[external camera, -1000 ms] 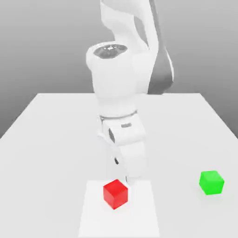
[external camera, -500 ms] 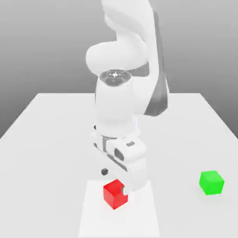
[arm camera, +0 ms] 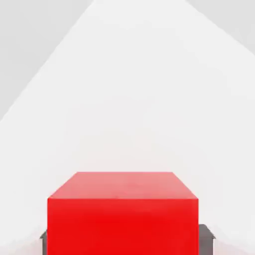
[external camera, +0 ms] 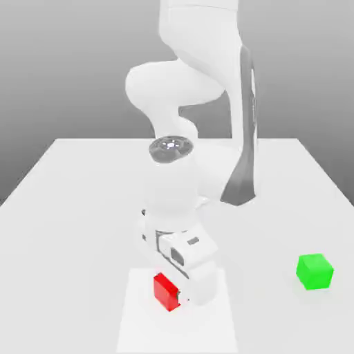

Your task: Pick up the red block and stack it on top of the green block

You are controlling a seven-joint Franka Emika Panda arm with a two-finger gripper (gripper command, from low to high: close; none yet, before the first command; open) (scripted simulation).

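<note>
The white table (external camera: 76,207) carries everything. On it the white arm (external camera: 187,173) bends down toward six o'clock in the exterior view. The gripper (external camera: 181,297) is clamped on the red block (external camera: 164,292), dark fingers (arm camera: 205,238) pressing both its sides. The green block (external camera: 314,271) sits well apart at three o'clock from it.

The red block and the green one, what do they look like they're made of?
Red block: a plain solid, perhaps plastic or painted wood, with a matte finish; its faces are flat, evenly coloured, no shine or grain. Green block: looks the same, uniform matte green with crisp edges. Being rendered, the real material stays open.
</note>
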